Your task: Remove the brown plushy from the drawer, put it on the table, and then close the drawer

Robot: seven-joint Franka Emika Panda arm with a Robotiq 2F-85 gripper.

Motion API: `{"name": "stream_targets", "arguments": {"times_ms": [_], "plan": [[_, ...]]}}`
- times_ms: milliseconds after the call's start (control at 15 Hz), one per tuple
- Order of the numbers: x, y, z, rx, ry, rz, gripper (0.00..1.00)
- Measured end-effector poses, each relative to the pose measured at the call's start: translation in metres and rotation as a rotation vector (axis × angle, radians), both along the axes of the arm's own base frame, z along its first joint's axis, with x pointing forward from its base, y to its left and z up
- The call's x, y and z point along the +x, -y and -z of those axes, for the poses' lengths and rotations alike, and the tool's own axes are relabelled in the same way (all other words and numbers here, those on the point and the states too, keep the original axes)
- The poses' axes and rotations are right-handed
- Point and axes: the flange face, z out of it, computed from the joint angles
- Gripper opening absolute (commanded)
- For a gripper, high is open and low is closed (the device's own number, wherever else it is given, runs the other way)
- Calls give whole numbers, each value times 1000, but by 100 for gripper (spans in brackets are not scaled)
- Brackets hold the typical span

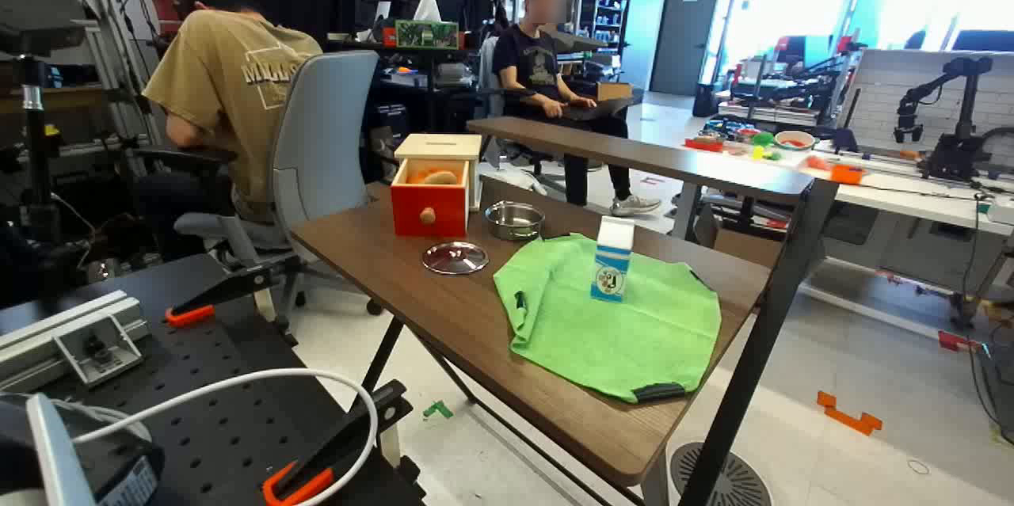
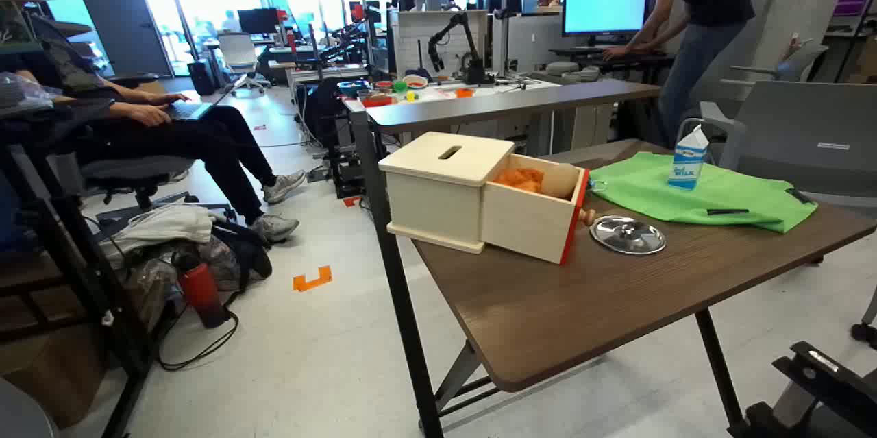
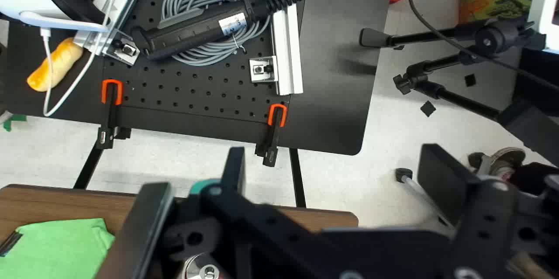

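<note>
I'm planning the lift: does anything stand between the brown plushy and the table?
Yes: the side walls and red front of the drawer stand between the brown plushy and the table. Nothing visible covers the plushy from above. A metal lid lies on the table in front of the drawer.

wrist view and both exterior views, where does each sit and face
Wrist view: on the wrist, looking down past the open tool at the bench.
In an exterior view: by the bench, facing the front of the drawer; no tool shows.
In an exterior view: at the drawer's end of the table, facing the drawer's side; no tool shows.
Both exterior views share the drawer, plushy, lid, cloth and carton.
</note>
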Motion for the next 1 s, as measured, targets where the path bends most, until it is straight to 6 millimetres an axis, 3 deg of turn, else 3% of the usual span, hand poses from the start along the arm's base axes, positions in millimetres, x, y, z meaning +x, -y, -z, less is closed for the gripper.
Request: {"name": "stream_targets", "arguments": {"times_ms": [600,800,1000], "plan": [[2,0,3,-1,6,6,100],[18,-2,23,-25,108,46,100],[44,-9,58,-67,221,101,100]]}}
